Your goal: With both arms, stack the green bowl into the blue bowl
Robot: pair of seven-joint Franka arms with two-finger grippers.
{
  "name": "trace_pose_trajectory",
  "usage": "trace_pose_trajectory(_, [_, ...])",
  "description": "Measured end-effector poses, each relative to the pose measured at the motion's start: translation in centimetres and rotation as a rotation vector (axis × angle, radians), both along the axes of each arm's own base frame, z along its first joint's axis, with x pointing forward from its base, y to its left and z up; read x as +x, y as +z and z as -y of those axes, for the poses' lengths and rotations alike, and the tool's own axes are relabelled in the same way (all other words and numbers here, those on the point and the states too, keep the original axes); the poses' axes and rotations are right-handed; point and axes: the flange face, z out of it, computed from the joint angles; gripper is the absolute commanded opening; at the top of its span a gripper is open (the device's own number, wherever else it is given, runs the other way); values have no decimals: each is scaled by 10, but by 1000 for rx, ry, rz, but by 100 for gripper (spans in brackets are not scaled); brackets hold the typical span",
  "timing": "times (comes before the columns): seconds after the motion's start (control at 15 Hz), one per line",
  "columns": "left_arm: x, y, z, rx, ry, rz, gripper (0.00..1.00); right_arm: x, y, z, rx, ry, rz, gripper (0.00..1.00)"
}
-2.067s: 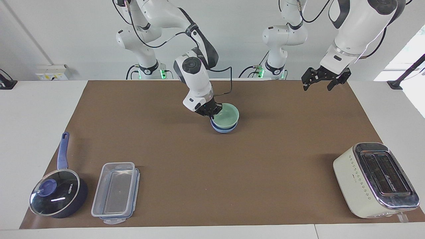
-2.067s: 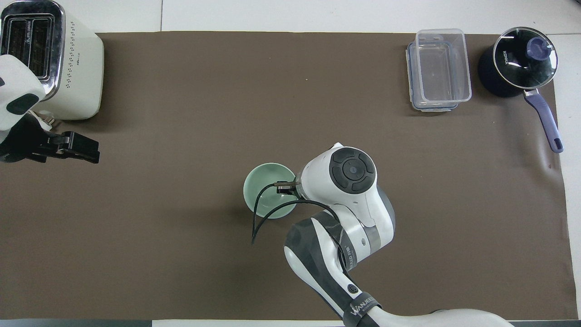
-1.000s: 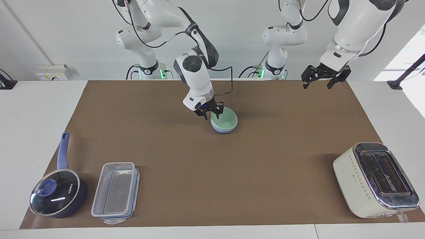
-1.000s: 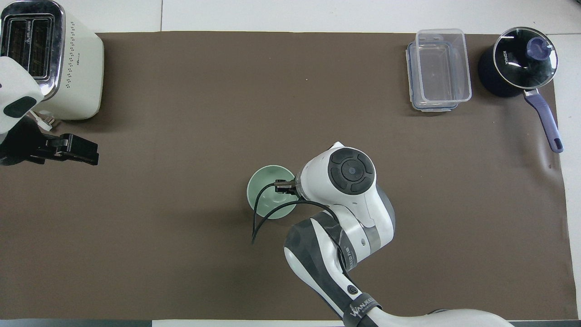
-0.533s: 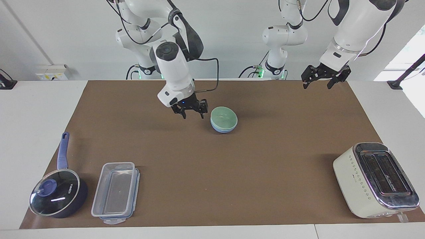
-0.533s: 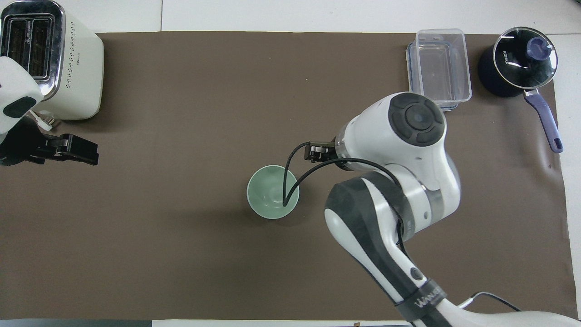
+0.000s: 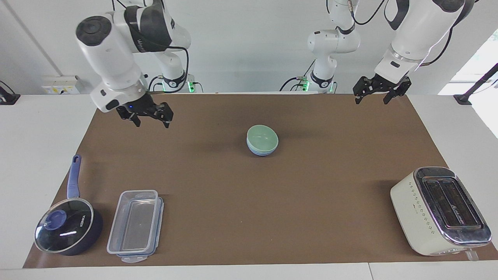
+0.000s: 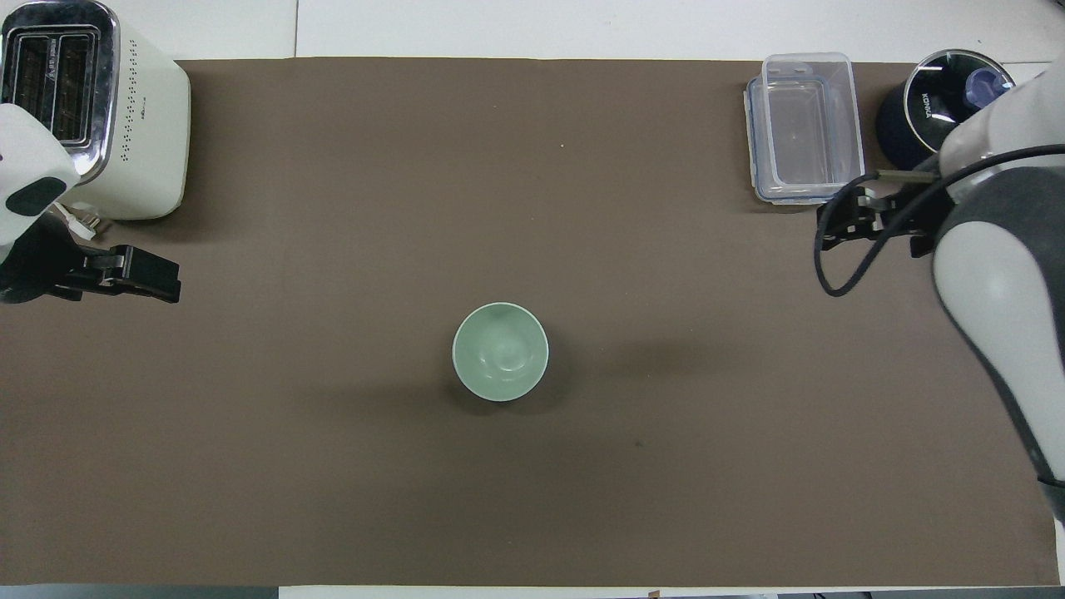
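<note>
The green bowl (image 7: 262,137) sits nested inside the blue bowl (image 7: 261,151) in the middle of the brown mat; in the overhead view only the green bowl (image 8: 500,351) shows. My right gripper (image 7: 147,115) is open and empty, raised over the mat toward the right arm's end; it also shows in the overhead view (image 8: 849,220). My left gripper (image 7: 376,91) is open and empty, waiting raised over the middle of the mat's edge at the left arm's end; it also shows in the overhead view (image 8: 141,274).
A dark blue lidded saucepan (image 7: 68,226) and a clear plastic container (image 7: 134,224) stand at the right arm's end, farther from the robots. A cream toaster (image 7: 441,210) stands at the left arm's end, farther from the robots.
My right gripper let go of the green bowl, which settled into the blue bowl, then rose and swung away toward the right arm's end. The left arm stayed nearly still.
</note>
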Motion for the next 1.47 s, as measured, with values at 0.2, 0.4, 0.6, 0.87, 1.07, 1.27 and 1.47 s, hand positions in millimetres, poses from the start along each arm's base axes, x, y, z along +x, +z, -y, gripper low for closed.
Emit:
trace_pose_trajectory(0.2, [0,0,0,0,0,0,100,-10,16,32,-21,15,-4,100])
trace_pose_trajectory(0.4, [0,0,0,0,0,0,100,-21,24,55,-23,31,-11,100])
trace_pose_trajectory(0.6, [0,0,0,0,0,0,100,-38,29,58,-19,47,-10,100])
trace_pose_trajectory(0.87, [0,0,0,0,0,0,100,-43,32,60,-19,44,1,100])
trace_pose_trajectory(1.07, [0,0,0,0,0,0,100,-42,29,71,-19,24,-4,100])
trace_pose_trajectory(1.27, [0,0,0,0,0,0,100,-40,24,78,-19,11,-12,100])
trace_pose_trajectory(1.47, [0,0,0,0,0,0,100,-39,25,79,-19,8,-10,100])
